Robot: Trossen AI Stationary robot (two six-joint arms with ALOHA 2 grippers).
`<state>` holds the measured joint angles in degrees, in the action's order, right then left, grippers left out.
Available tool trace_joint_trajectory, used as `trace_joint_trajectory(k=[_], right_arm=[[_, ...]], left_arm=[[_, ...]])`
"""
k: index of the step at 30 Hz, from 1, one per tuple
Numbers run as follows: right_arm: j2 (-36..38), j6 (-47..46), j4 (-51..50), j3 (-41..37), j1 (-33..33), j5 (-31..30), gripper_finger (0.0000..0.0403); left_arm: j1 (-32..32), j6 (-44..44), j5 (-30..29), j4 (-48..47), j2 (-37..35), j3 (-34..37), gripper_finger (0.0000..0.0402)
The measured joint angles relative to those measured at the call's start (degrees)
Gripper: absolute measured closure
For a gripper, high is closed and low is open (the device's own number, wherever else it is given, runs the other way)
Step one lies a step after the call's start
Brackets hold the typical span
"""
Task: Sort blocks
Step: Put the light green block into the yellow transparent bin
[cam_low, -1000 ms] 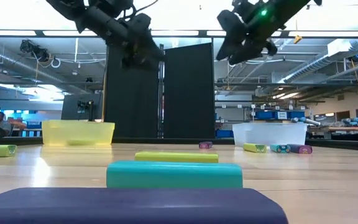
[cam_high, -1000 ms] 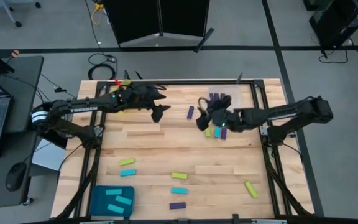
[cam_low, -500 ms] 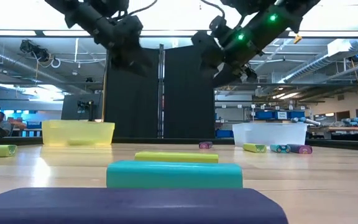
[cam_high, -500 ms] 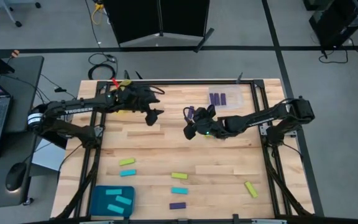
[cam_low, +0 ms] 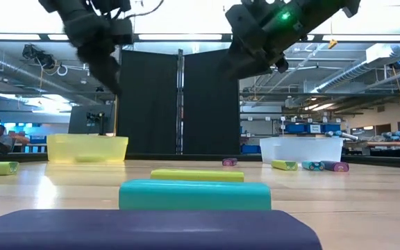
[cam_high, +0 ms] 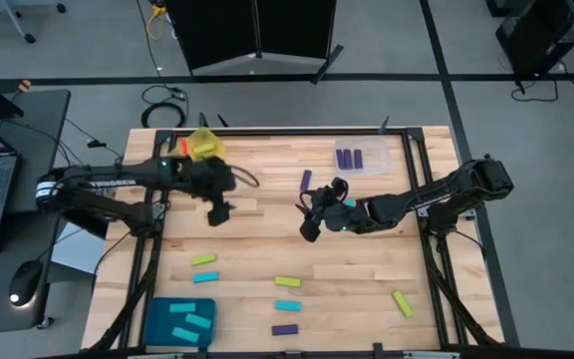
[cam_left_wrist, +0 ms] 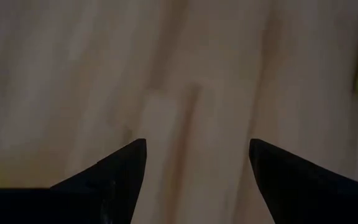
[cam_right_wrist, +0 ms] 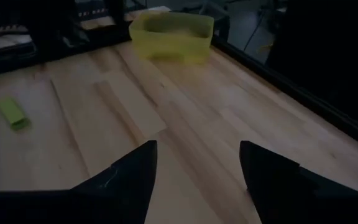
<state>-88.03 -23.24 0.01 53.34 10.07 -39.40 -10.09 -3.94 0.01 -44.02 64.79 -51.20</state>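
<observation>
Both grippers hang open above the middle of the wooden table, with nothing between their fingers. My left gripper [cam_high: 217,213] [cam_left_wrist: 197,144] points down at bare wood. It is above and beyond a yellow-green block [cam_high: 203,259] and a cyan block [cam_high: 204,276]. My right gripper [cam_high: 307,230] [cam_right_wrist: 197,145] hovers near the table's centre and faces the yellow tray [cam_right_wrist: 171,28]. More blocks lie flat toward the near edge: yellow-green [cam_high: 287,282], cyan [cam_high: 287,305], purple [cam_high: 285,329], and one yellow-green [cam_high: 403,303] at the right. One purple block [cam_high: 305,180] lies beyond the right gripper.
The yellow tray [cam_high: 204,143] stands at the far left. A clear tray [cam_high: 359,158] at the far right holds purple blocks. A teal tray [cam_high: 179,321] at the near left holds cyan blocks. In the low view, three blocks [cam_low: 313,166] lie in front of the clear tray.
My left gripper has swung toward the table's left and near edges and tipped its fingers downward. My right gripper has come toward the near edge, slightly left, and sunk a little. No block has moved.
</observation>
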Motion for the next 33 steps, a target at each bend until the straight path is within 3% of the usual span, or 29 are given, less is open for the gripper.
trace_joint_trajectory(k=[7,11,19,26,33], right_arm=[[0.06,2.22,0.50,0.00,-0.09,-0.11,0.0166],[0.04,2.44,0.47,0.00,-0.11,-0.12,0.0170],[0.04,2.46,0.37,0.00,-0.11,-0.11,0.0176],[0.04,2.59,0.55,0.00,-0.11,-0.13,0.0181],[0.04,2.42,0.39,0.00,0.31,-0.13,0.0186]], left_arm=[[11.78,-2.78,-0.56,-16.01,3.47,0.02,0.0110],[19.41,-5.63,-0.79,-18.22,3.91,0.04,0.0110],[29.73,-16.53,-1.27,-11.02,5.28,5.02,0.0110],[32.62,-27.79,-2.83,-5.73,5.45,11.56,0.0110],[34.81,-32.48,-2.06,3.12,5.49,16.73,0.0110]])
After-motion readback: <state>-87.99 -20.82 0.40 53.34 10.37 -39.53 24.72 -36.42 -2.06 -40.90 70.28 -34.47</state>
